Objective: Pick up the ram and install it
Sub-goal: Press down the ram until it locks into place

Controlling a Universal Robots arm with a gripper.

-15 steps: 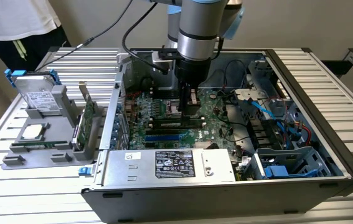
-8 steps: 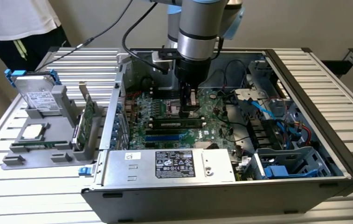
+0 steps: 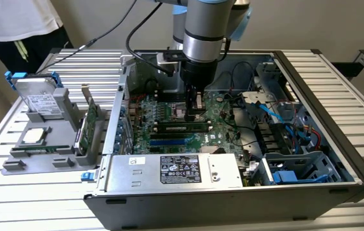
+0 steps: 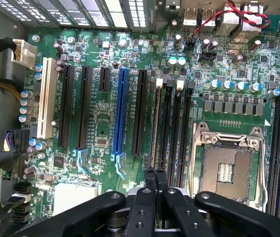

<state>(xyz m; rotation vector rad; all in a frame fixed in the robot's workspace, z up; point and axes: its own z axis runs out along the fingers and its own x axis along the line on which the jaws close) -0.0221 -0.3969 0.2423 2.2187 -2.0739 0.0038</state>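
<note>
The ram (image 3: 180, 127) is a thin green stick with black chips, standing on edge in a memory slot of the motherboard (image 3: 144, 137) inside the open computer case. In the wrist view the ram (image 4: 155, 123) shows edge-on as a pale line in the slot beside the empty processor socket (image 4: 226, 170). My gripper (image 3: 194, 114) hangs straight down over the board, just above one end of the stick. The gripper (image 4: 158, 174) has its two black fingers pressed together, and I see nothing between them.
The case walls (image 3: 335, 120), the power supply (image 3: 182, 171) and cable bundles (image 3: 278, 115) ring the board. In the exterior view's left a grey fixture (image 3: 15, 166) holds a hard drive (image 3: 41, 101), a square silver chip (image 3: 33, 135) and an upright green card (image 3: 91, 126). A person stands behind it.
</note>
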